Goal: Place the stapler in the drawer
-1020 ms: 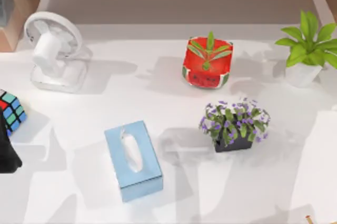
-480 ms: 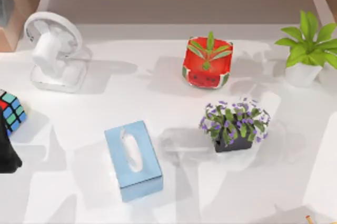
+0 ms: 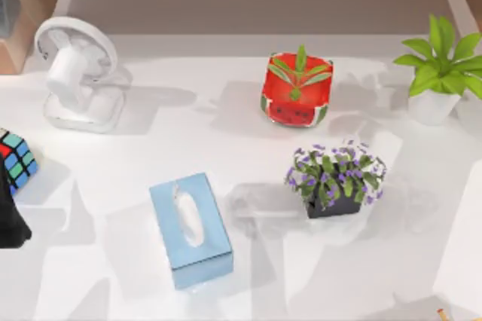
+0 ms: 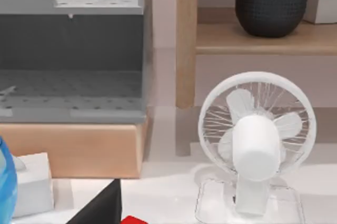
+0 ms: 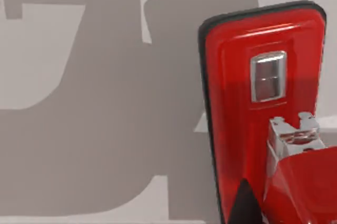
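- Top view, far left edge: a colourful puzzle cube (image 3: pixel 16 159) beside a black shape, on the white table (image 3: pixel 226 261).
- Back left stands a white fan (image 3: pixel 75 72); the left wrist view faces it (image 4: pixel 256 142), with a grey open drawer (image 4: pixel 71 66) beside it.
- A blue tissue box (image 3: pixel 190 229) lies near the front centre.
- A watermelon pot (image 3: pixel 297 91) sits behind a purple-flowered plant (image 3: pixel 335 174); a green plant (image 3: pixel 440 65) stands far right.
- Right wrist view: the red stapler (image 5: pixel 258 103) is above the table, close beneath the camera. A dark fingertip can be made out against it, at the bottom edge, but the fingers' state cannot be told.
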You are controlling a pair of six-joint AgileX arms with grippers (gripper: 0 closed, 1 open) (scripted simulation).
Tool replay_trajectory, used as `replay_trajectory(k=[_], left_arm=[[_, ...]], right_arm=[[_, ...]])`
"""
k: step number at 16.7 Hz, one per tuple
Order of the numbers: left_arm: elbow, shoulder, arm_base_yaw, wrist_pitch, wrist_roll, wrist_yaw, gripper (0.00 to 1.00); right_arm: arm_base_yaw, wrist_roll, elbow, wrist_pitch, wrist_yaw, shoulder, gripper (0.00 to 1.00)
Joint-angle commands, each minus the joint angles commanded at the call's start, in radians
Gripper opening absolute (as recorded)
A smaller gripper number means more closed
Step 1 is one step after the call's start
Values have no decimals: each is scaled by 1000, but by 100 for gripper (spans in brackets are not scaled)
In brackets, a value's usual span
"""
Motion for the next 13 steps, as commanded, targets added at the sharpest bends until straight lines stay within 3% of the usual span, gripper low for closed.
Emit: replay_trajectory(k=[7, 13], left_arm=[[0, 0, 0, 0, 0, 0, 100], [0, 0, 0, 0, 0, 0, 100]], right_arm=[[0, 0, 0, 0, 0, 0, 98], [0, 0, 0, 0, 0, 0, 100]])
